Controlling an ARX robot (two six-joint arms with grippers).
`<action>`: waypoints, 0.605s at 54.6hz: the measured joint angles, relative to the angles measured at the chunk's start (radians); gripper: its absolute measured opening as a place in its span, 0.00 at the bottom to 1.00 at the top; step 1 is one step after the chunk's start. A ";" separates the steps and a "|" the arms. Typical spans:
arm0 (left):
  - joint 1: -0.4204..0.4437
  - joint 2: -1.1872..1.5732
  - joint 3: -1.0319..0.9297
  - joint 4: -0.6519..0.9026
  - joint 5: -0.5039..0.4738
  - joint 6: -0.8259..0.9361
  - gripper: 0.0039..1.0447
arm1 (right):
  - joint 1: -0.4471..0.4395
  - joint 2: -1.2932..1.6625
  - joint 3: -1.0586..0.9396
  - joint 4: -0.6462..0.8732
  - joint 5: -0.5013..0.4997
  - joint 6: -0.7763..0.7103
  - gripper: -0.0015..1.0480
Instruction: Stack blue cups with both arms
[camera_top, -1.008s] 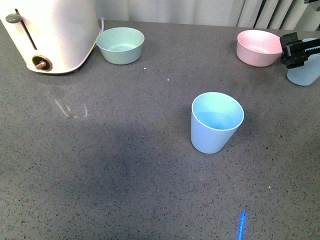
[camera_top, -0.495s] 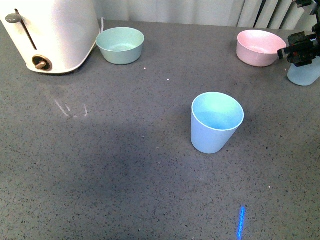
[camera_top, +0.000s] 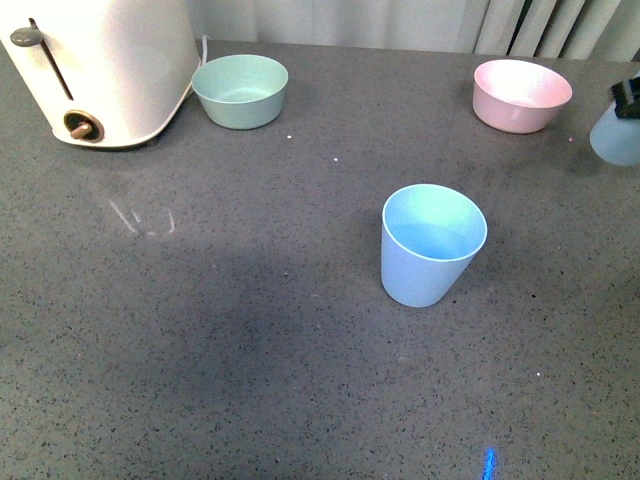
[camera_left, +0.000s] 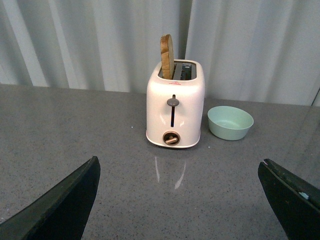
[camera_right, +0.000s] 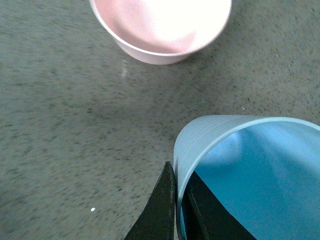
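One light blue cup (camera_top: 431, 243) stands upright in the middle of the grey table. The second blue cup (camera_top: 616, 134) is at the far right edge of the front view, held off the table by my right gripper (camera_top: 628, 98), which is mostly out of frame. In the right wrist view the right gripper (camera_right: 177, 200) is shut on this cup's rim (camera_right: 210, 135), one finger outside, one inside. My left gripper (camera_left: 182, 200) is open and empty, its fingers (camera_left: 65, 205) wide apart over bare table, facing the toaster. It does not show in the front view.
A white toaster (camera_top: 100, 65) with a bread slice (camera_left: 167, 56) stands at the back left. A pale green bowl (camera_top: 240, 90) sits beside it. A pink bowl (camera_top: 520, 94) sits at the back right, close to the held cup, and shows in the right wrist view (camera_right: 160, 27).
My right gripper has lifted the second blue cup and carried it right, almost out of the front view. The middle cup has not moved.
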 joint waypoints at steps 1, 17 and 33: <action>0.000 0.000 0.000 0.000 0.000 0.000 0.92 | 0.001 -0.013 -0.005 -0.002 -0.008 0.000 0.02; 0.000 0.000 0.000 0.000 0.000 0.000 0.92 | 0.140 -0.336 -0.178 -0.031 -0.181 0.000 0.02; 0.000 0.000 0.000 0.000 0.000 0.000 0.92 | 0.365 -0.424 -0.314 -0.039 -0.171 -0.018 0.02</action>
